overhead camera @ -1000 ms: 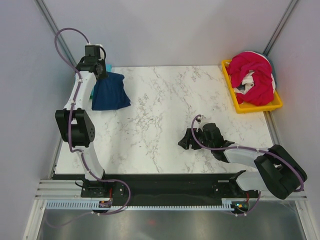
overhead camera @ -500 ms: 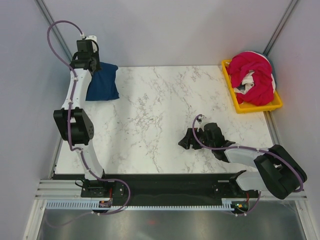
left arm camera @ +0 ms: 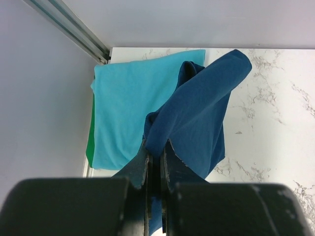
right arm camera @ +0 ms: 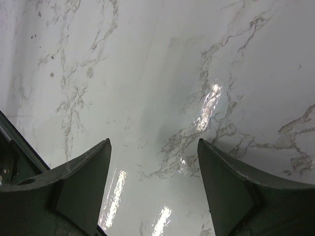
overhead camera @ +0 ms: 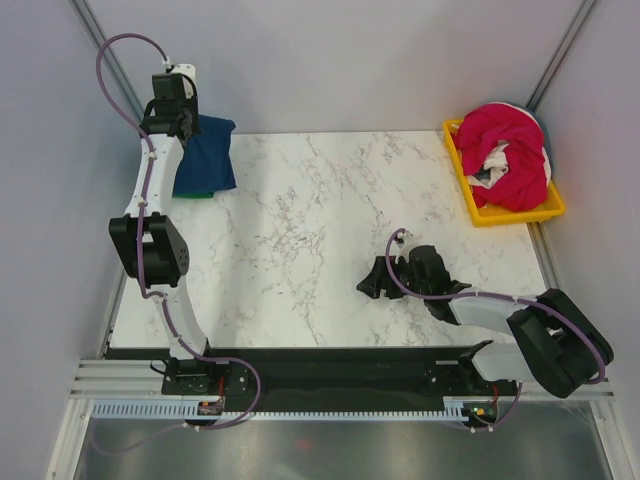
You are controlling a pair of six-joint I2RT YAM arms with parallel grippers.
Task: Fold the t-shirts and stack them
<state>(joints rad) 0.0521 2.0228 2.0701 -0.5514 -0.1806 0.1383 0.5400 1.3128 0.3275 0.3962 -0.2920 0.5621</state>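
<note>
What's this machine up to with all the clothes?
The robot is folding and stacking t-shirts. Its left gripper pinches a navy t-shirt above a folded teal t-shirt lying on a green t-shirt. The right gripper hangs open over the table. A red shirt and a white shirt lie bunched in the yellow tray.

Left arm (overhead camera: 150,185) stretched far forward, jaws pinched tight; right arm (overhead camera: 485,310) low, angled inward, jaws spread wide

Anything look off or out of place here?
Nothing spilled or damaged. The navy tee hangs bunched from the shut left tool over the flat teal tee and green tee at the far-left corner. A red tee and a white tee lie heaped, unfolded, in the yellow tray.
</note>
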